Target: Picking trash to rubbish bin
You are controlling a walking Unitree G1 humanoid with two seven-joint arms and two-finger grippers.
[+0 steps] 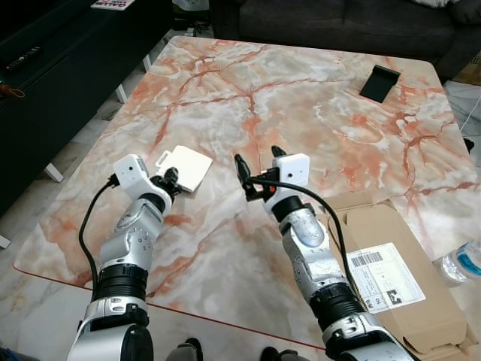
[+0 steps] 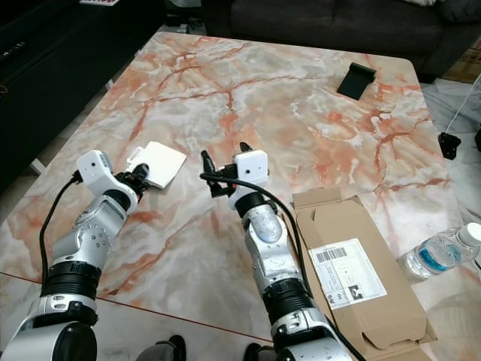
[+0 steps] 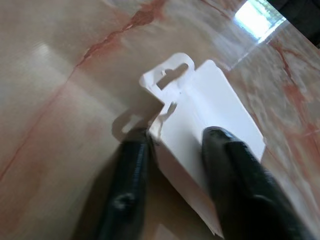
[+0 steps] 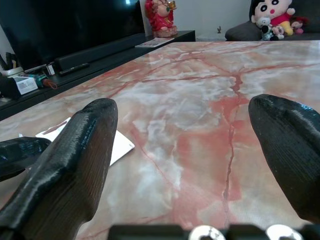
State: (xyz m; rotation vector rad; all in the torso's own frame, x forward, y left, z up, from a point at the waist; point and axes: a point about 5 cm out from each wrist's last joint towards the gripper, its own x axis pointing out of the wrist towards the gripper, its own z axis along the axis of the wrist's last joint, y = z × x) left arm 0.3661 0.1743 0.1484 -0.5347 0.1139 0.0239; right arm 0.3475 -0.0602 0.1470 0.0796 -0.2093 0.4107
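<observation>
A flat white packaging card [image 1: 189, 167] with a hang tab lies on the marble table [image 1: 301, 98], near its left side. My left gripper [image 1: 171, 180] is at the card's near edge, open. In the left wrist view its two black fingers [image 3: 131, 185] straddle the card's [image 3: 205, 105] near corner, one beside the edge and one over the top face. My right gripper [image 1: 257, 156] hovers open just right of the card, with nothing between its fingers [image 4: 85, 150]. The right wrist view shows the card [image 4: 119, 145] low at its left.
A flattened cardboard box [image 1: 391, 271] with a shipping label lies at the near right, and a water bottle [image 1: 462, 263] beside it at the table's right edge. A black stand [image 1: 379, 81] sits far right. A dark TV cabinet [image 1: 52, 68] runs along the left, a sofa [image 1: 338, 22] behind.
</observation>
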